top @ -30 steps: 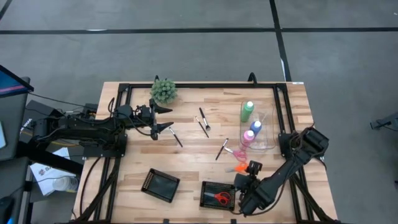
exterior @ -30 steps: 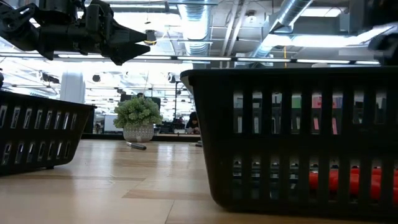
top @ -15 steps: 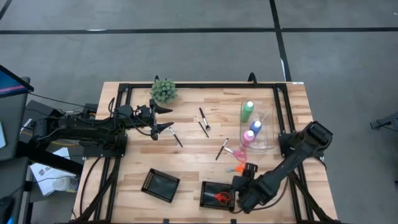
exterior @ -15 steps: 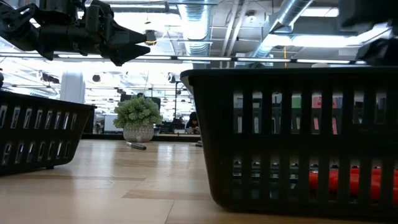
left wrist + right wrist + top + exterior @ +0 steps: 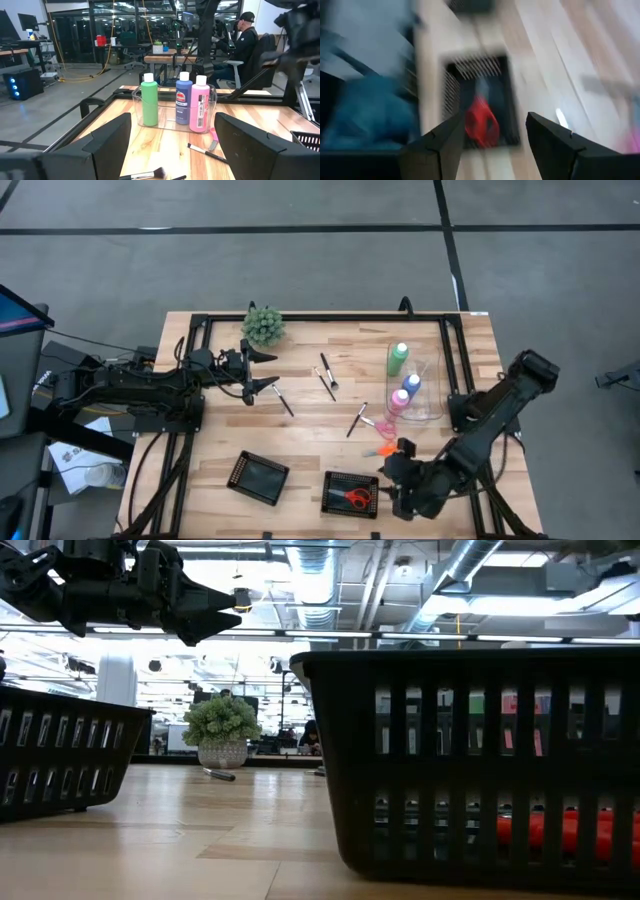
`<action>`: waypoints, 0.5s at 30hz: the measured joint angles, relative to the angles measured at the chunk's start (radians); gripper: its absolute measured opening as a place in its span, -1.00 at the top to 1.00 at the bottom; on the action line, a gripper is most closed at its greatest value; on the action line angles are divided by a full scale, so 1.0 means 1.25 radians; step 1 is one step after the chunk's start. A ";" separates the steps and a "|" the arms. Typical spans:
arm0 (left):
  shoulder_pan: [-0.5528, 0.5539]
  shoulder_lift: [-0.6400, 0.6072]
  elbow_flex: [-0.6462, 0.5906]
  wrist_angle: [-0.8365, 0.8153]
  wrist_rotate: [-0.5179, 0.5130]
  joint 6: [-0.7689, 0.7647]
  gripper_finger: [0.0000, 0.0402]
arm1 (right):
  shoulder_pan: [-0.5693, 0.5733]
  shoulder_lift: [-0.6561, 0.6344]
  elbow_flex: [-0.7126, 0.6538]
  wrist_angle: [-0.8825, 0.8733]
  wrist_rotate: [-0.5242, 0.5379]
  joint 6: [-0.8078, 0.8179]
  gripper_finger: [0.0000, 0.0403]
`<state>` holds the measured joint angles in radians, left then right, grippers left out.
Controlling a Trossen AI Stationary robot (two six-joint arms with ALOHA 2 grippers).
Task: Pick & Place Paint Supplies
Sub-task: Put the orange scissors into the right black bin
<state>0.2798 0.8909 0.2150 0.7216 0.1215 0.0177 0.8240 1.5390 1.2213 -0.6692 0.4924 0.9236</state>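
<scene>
Our right hand [image 5: 400,488] hangs empty, fingers apart, beside the black tray [image 5: 352,494] where the red scissors [image 5: 357,498] lie; we should approach the orange scissors [image 5: 385,450] just ahead squarely. Left hand [image 5: 268,370] waits unclenched

The floor [image 5: 300,260] is grey with dark lines. Far past the pincer there are desks [image 5: 170,59], a person on a chair [image 5: 245,45], and bright ceiling lights [image 5: 330,585]
</scene>
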 joint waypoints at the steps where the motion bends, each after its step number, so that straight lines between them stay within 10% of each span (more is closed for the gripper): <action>1: 0.000 0.000 0.000 0.000 0.000 0.000 -0.40 | 0.006 -0.009 0.000 0.051 0.028 -0.054 0.01; 9: 0.000 0.000 0.000 0.000 0.000 0.000 -0.40 | 0.007 -0.026 0.001 0.352 0.155 -0.491 0.01; 15: 0.000 0.000 0.000 -0.003 0.000 0.000 -0.40 | -0.041 0.013 -0.108 0.711 0.061 -0.737 0.05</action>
<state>0.2798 0.8910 0.2150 0.7176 0.1215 0.0177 0.7732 1.5546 1.0867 0.2199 0.5688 0.0021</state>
